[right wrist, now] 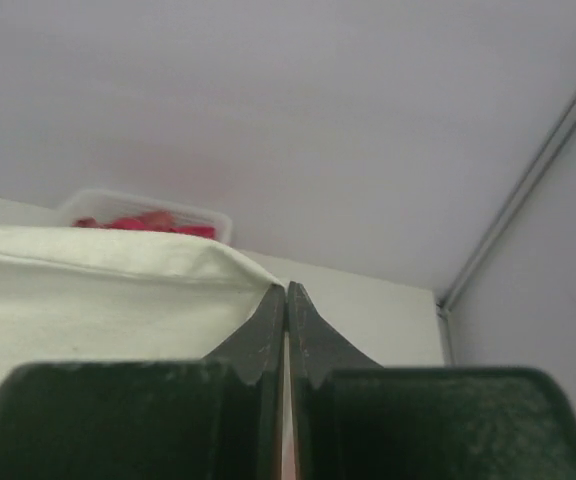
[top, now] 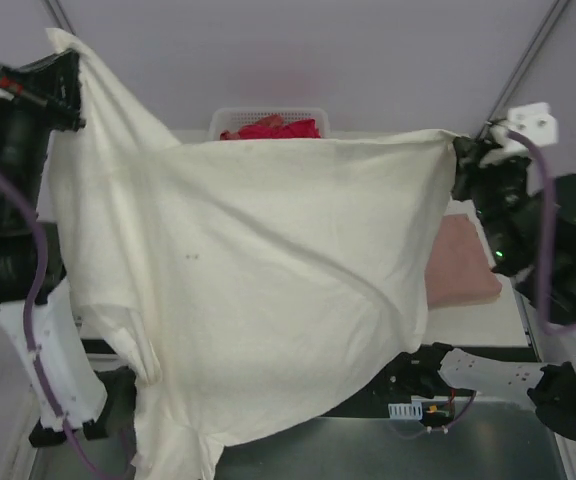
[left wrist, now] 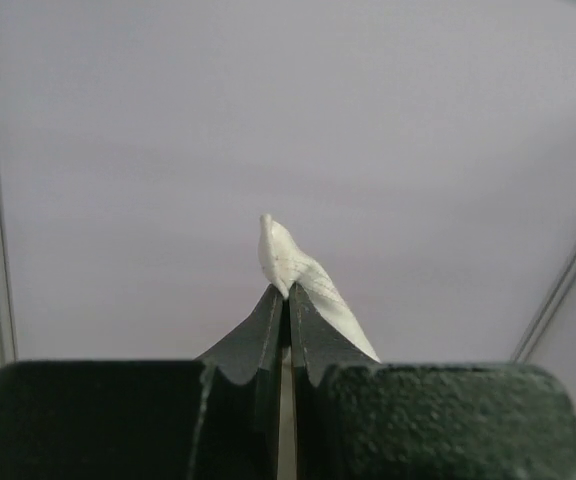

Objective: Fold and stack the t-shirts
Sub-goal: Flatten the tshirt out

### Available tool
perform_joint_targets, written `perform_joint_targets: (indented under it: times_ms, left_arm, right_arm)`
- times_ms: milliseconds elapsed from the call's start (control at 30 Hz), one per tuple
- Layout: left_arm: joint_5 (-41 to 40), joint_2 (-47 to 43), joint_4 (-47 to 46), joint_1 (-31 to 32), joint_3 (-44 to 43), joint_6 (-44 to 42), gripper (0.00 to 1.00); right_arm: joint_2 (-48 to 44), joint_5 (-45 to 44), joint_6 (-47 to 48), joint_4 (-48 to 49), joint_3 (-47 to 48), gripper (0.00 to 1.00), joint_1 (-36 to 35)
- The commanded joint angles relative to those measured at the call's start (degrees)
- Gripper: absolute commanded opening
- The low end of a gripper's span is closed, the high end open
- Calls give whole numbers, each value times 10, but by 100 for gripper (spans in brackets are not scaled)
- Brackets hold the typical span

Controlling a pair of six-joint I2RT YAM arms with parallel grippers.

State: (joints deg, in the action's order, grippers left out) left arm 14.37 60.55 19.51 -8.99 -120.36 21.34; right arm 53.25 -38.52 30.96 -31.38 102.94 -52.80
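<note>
A cream off-white t-shirt [top: 258, 290] hangs spread in the air between both arms and hides most of the table. My left gripper [top: 63, 50] is shut on its upper left corner, held high; a twist of cream cloth [left wrist: 293, 265] sticks out past the closed fingertips. My right gripper [top: 460, 152] is shut on the upper right corner, and the cloth edge [right wrist: 118, 265] runs left from its tips. A dusty pink folded t-shirt [top: 463, 262] lies flat on the table at the right. Magenta-red shirts [top: 273, 128] fill the basket at the back.
A white lattice basket [top: 230, 118] stands at the table's far edge, also in the right wrist view [right wrist: 148, 210]. Metal frame poles [top: 528, 55] rise at the back corners. The arm bases and cables [top: 448, 385] sit at the near edge.
</note>
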Motion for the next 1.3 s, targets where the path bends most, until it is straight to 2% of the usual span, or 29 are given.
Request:
perform_joint_targets:
  times_ms: [0,67,100,133,167,200,233,267,300,333,367,400,433,500,633,800,900,967,1033,1167,1267]
  left_arm:
    - [48,122,-75,-1,147,-74,0]
    - [70,179,-102,-1,190,-116,0]
    - [83,202,-113,-1,224,-127,2]
    - [102,249,-112,-1,235,-156,6]
    - [140,273,-113,1,259,-170,23]
    - [146,297,-113,2,268,-182,33]
    - [146,341,-113,3,276,-190,49]
    - [144,363,-113,3,282,-188,58]
    - [128,396,-112,2,282,-185,69]
    - [118,409,-112,1,282,-174,73]
    - [114,418,-111,1,279,-170,80]
    - [109,424,-109,2,279,-167,99]
    - [105,425,-109,2,280,-157,99]
    - [95,409,-108,2,285,-147,99]
    - [83,350,-97,4,327,-91,99]
    - [107,215,-88,25,489,-29,99]
    - [46,143,-68,84,593,-10,99]
    - [-3,115,-49,144,659,5,99]
    - [-21,91,-37,172,698,32,100]
    - [-5,90,-29,184,774,64,99]
    - [-41,121,-11,187,785,69,99]
  right_arm:
    - [119,-55,-43,20,-80,1,116]
    - [155,27,-89,-6,-113,1,210]
    - [197,104,-115,0,-150,1,234]
    - [223,136,-133,2,-162,1,254]
    - [251,166,-140,2,-167,1,282]
    - [308,204,-144,3,-166,1,291]
    - [338,214,-151,3,-159,2,301]
    - [368,224,-151,4,-147,3,316]
    - [425,236,-152,2,-126,11,325]
    - [451,237,-157,-34,-75,23,332]
    - [474,235,-160,-53,-41,42,342]
    - [503,230,-162,-68,-20,81,343]
    - [508,231,-156,-82,1,99,343]
    - [493,255,-153,-82,-8,97,343]
    - [419,299,-175,-47,-103,97,343]
    - [309,414,-237,-22,-265,97,333]
    - [270,435,-266,-6,-344,97,300]
    - [262,434,-278,-5,-369,97,260]
    - [266,428,-292,-2,-397,97,221]
    - [317,427,-334,-2,-419,97,196]
    - [367,419,-354,3,-429,97,193]
